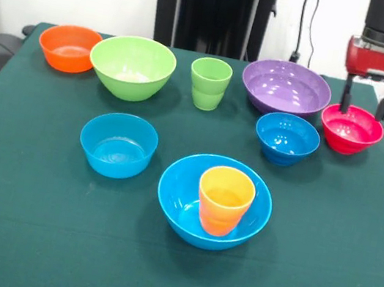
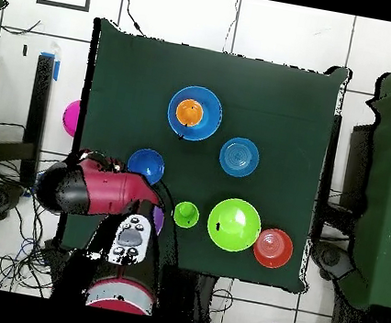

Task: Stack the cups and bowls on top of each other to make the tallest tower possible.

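Observation:
The orange-yellow cup (image 1: 224,200) stands upright inside the large blue bowl (image 1: 177,199) at the near middle of the table. The light green cup (image 1: 209,83) stands alone between the lime green bowl (image 1: 132,66) and the purple bowl (image 1: 286,87). Two small blue bowls (image 1: 117,144) (image 1: 286,139), the orange bowl (image 1: 69,47) and the pink-red bowl (image 1: 351,129) stand singly. My gripper (image 1: 364,107) is open and empty, its fingers above the pink-red bowl. In the overhead view my arm (image 2: 92,190) hides most of the purple bowl.
The dark green table (image 1: 15,216) has bare cloth along its near edge and left side. The robot's black pedestal (image 1: 214,10) stands behind the far edge. In the overhead view the cup (image 2: 189,112) sits in the large blue bowl (image 2: 211,105).

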Available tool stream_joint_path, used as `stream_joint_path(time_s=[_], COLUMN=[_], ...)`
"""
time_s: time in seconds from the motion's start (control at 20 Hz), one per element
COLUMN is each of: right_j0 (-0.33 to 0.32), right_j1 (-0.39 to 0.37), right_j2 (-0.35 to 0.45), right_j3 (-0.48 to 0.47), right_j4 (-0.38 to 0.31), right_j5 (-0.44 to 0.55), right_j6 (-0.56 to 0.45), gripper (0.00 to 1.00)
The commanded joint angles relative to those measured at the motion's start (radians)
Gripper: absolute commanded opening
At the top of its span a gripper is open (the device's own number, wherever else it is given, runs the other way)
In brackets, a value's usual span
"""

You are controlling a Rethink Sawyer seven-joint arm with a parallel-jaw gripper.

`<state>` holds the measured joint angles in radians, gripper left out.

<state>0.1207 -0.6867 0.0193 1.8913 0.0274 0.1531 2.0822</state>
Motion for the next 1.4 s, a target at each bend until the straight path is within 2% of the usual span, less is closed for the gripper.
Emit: stream_joint_path(time_s=[0.05, 0.3, 0.55, 0.8, 1.05, 1.4], right_j0=[0.091, 0.172, 0.182, 0.158, 0.172, 0.158], right_j1=[0.075, 0.116, 0.143, 0.184, 0.229, 0.262], right_j2=[-0.020, -0.073, -0.064, -0.044, -0.071, -0.076], right_j3=[-0.019, -0.046, -0.044, -0.054, -0.088, -0.110], right_j4=[0.114, 0.216, 0.283, 0.295, 0.287, 0.265], right_j5=[0.073, 0.071, 0.047, 0.002, -0.031, -0.065], right_j6=[0.258, 0.317, 0.338, 0.324, 0.316, 0.297], gripper=[1.00, 1.00, 1.00, 1.00, 1.00, 1.00])
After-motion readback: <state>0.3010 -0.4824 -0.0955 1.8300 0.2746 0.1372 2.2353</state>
